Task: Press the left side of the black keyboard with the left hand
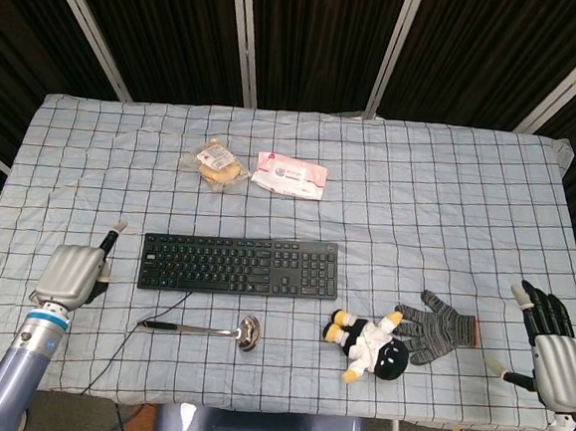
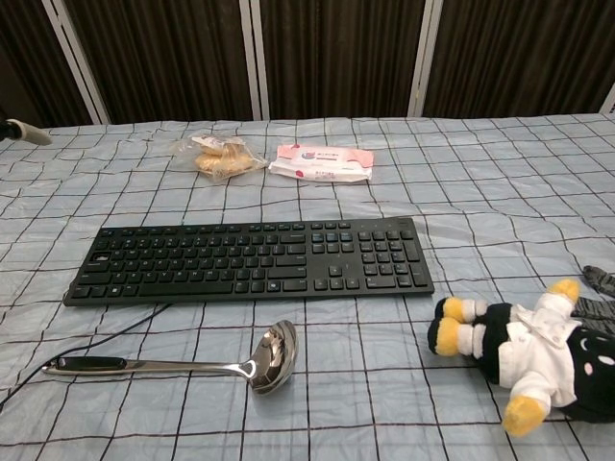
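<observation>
A steel ladle [image 1: 199,328] lay at six o'clock on the checked worktop [image 1: 450,188]. A plush doll [image 1: 367,348] touched a grey glove [image 1: 437,327] at four. Wrapped bread [image 1: 216,163] and wipes [image 1: 289,175] sat at twelve.
</observation>
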You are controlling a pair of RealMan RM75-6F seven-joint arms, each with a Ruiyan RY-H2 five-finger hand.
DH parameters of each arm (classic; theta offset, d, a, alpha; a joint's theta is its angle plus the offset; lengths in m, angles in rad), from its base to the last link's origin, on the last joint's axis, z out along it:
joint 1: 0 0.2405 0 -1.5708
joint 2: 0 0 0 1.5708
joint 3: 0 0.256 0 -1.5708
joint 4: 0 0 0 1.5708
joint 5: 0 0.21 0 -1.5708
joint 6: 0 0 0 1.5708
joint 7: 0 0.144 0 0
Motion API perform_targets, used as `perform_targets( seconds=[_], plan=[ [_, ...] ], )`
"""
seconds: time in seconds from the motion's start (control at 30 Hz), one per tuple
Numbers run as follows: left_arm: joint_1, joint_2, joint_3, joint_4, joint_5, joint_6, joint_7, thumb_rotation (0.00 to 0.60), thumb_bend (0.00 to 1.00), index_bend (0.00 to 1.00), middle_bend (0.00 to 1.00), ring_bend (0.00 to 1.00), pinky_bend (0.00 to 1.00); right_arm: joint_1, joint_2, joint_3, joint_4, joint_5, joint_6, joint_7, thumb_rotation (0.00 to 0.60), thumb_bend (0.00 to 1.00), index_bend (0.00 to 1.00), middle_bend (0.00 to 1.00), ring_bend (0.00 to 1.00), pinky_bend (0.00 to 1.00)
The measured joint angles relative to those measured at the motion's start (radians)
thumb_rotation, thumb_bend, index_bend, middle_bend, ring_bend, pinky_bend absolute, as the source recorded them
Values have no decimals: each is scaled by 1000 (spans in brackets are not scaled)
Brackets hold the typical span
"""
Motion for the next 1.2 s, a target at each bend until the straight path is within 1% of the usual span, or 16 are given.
perform_targets(
  seconds=[0.17,0.3,0.4,0.5,0.7,0.9,1.2],
  plan=[
    [-121,-31,-32,-8,-233,6,123,600,1000,0,791,738,555,1,1,0,-2,2,-3,3,600,51,0,0,0,0],
    [-224,-76,-52,14,-410,20,194,600,1000,0,792,738,555,0,3,-1,-5,1,-2,8,600,51,0,0,0,0],
    [-294,-125,-59,59,-505,34,233,600,1000,0,792,737,555,0,4,-1,-6,3,-4,13,600,51,0,0,0,0],
    [-349,-174,-60,111,-570,48,264,600,1000,0,793,737,555,2,5,1,-6,7,-7,20,600,51,0,0,0,0],
    [-421,-250,-47,183,-644,65,307,600,1000,0,794,738,555,4,8,3,-5,11,-11,33,600,51,0,0,0,0],
    [-464,-297,-30,213,-675,81,333,600,1000,0,793,737,555,4,10,1,-5,8,-11,40,600,51,0,0,0,0],
    [-509,-337,-14,260,-728,96,346,600,1000,0,794,738,555,4,11,1,-7,7,-11,45,600,50,0,0,0,0]
  ],
)
